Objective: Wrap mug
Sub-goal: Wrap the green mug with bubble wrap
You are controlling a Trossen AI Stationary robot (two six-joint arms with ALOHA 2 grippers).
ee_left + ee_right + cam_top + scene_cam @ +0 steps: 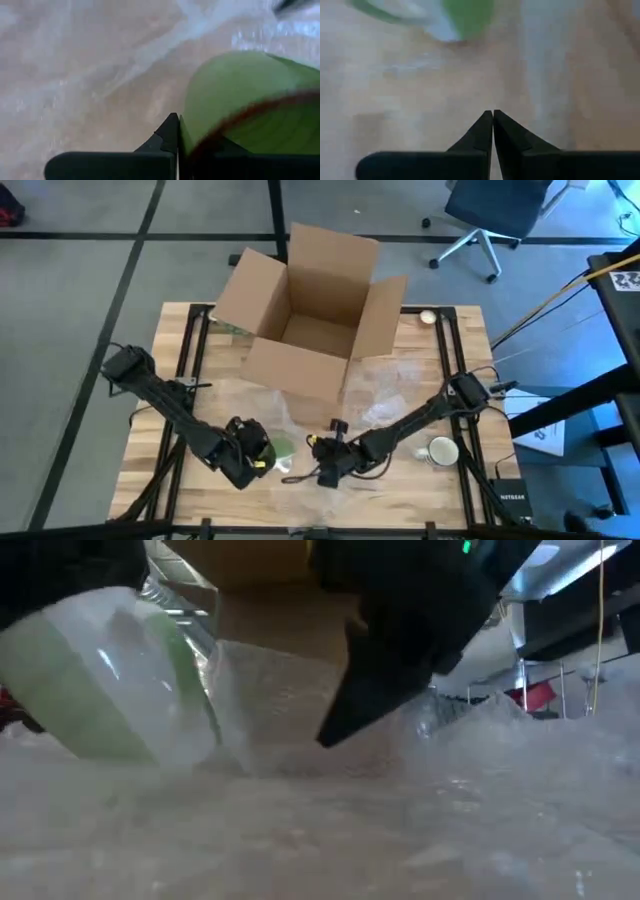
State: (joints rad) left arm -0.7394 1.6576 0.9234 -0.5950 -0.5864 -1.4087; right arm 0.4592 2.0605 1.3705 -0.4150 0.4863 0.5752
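Note:
A green mug [277, 449] sits near the table's front edge on a clear bubble wrap sheet [375, 395]. In the low view the mug [100, 680] is tilted, and some wrap stands in front of it. My left gripper [255, 458] is shut on the mug from its left. My right gripper [325, 468] is just right of the mug, shut, its tips [492, 117] pointing down at the wrap [420, 90]. The low view shows this gripper [330, 730] close over the sheet. My left gripper holds the mug by its wall at the rim [186, 137]. One finger [167, 135] lies outside the wall; the other is hidden behind it, seemingly inside. The fingers come down from the table's left. The mug is tilted, its lower edge [140, 755] at the wrap. My right gripper's shut tips are at the bubble wrap; whether they touch or pinch it, I cannot tell.
An open cardboard box [310, 310] stands at the table's far middle, its flaps spread. A white mug [440, 451] stands near the right front edge, and a small round object [428, 317] lies at the far right. An office chair [495, 215] is beyond the table.

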